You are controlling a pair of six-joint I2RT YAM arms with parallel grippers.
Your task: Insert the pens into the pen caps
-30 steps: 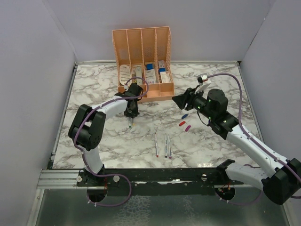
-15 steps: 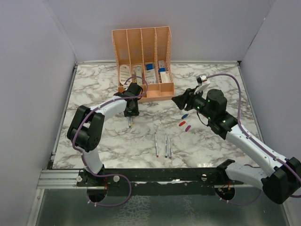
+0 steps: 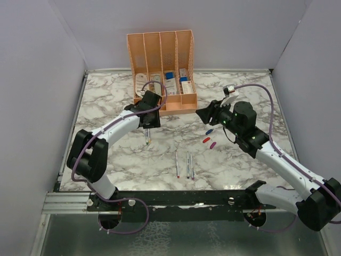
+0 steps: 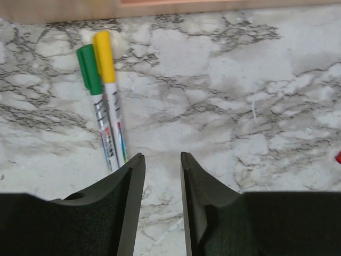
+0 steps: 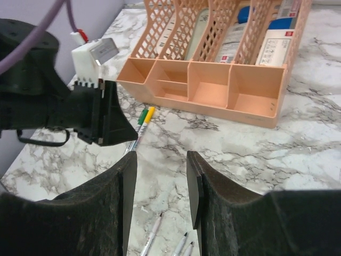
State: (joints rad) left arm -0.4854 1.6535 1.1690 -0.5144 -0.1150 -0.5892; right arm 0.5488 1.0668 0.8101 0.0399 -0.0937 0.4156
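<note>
- A marble table (image 3: 106, 106) carries a peach organizer (image 3: 161, 53) standing at its far edge, white and blue boxed items in its slots.
- The left gripper (image 4: 162, 159) hangs low over the table just near of the organizer, jaws parted with only bare marble between them.
- The right gripper (image 5: 160, 160), raised at centre right and facing left towards the organizer, also has its jaws apart and holds nothing.
- Two capped pens (image 3: 147, 137) lie side by side just on the near side of the left gripper. In the left wrist view they sit outside the gap, beside one finger, one with a green cap (image 4: 88, 76) and one with a yellow cap (image 4: 103, 56).
- Three uncapped pens (image 3: 187, 164) lie in a row near the front centre, well apart from both grippers.
- A blue cap (image 3: 209, 131), a red cap (image 3: 205, 140) and a magenta cap (image 3: 213, 144) lie loose together, below the right gripper and to the right of the uncapped pens.
</note>
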